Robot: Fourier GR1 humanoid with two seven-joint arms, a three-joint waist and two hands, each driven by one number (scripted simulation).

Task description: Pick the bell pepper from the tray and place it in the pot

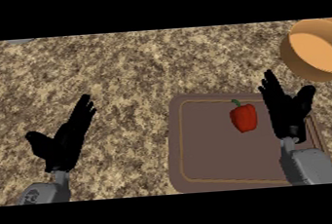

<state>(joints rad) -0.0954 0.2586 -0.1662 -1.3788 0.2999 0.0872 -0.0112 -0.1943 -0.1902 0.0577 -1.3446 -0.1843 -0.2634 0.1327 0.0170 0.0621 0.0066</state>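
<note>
- the bell pepper [243, 117] lies on the brown tray [201, 165], in the tray's upper middle part, red body with its green stem pointing up and away from me, so its long axis runs roughly away from me with a slight tilt.
- my right hand [287, 110] is over the tray's right side, just beside the pepper, which sits to the left of my palm; the fingers [272, 89] are straight and apart from the thumb, holding nothing.
- my left hand [64, 138] is well apart from the tray, over the bare worktop [137, 67] at the view's left, fingers straight and relaxed, resting.
- the right hand is plainly the nearer one, so i judge the pick is its job: a short move leftward and down, closing across the pepper's narrow width.
- the pot [316, 50] stands beyond the tray's upper right corner, ahead and to the right of my right hand, a short carry once the pepper is lifted.
</note>
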